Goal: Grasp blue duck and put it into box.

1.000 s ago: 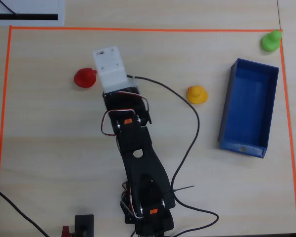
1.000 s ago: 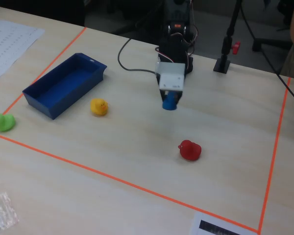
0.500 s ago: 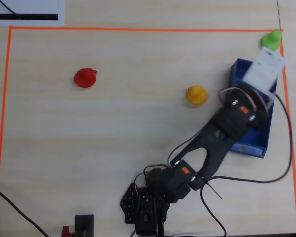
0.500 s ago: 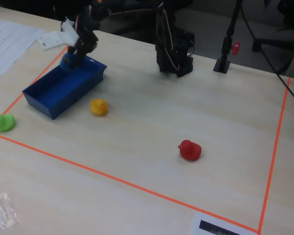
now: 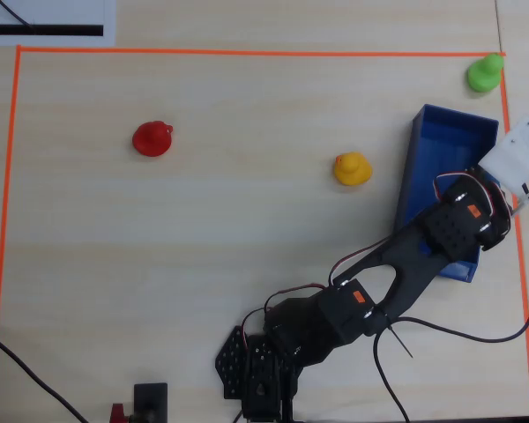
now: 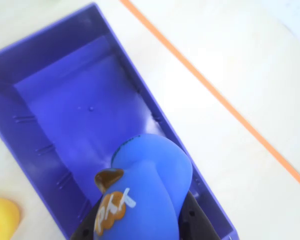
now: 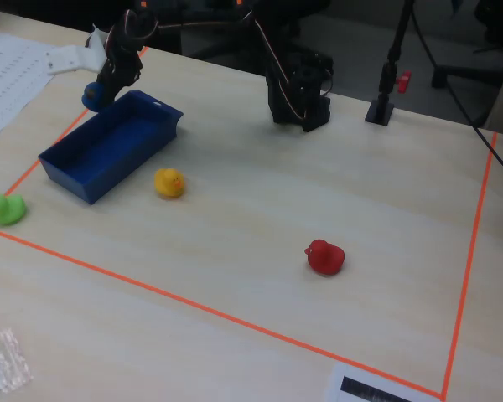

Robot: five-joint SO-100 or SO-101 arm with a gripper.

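The blue duck (image 6: 147,192) is filling the lower middle of the wrist view, its dark orange beak (image 6: 108,178) pointing left and white lettering showing on its front. 2 dark gripper fingers (image 6: 195,220) are pressing against it from below, 1 on each side. Behind it the box (image 6: 50,125) is lying open and bare inside. An orange tape line (image 6: 215,95) is running diagonally across the pale table (image 6: 230,45). A yellow duck (image 6: 2,217) is peeking in at the lower left edge.

Arm stretched far out from its base, reaching up-right in the overhead view, upper-left in the fixed view. Wrist raised, white camera housing at the tip. Claw (image 7: 93,94) points down, fingers (image 6: 190,220) clamped on the blue duck (image 6: 147,187), held in the air off the bench.
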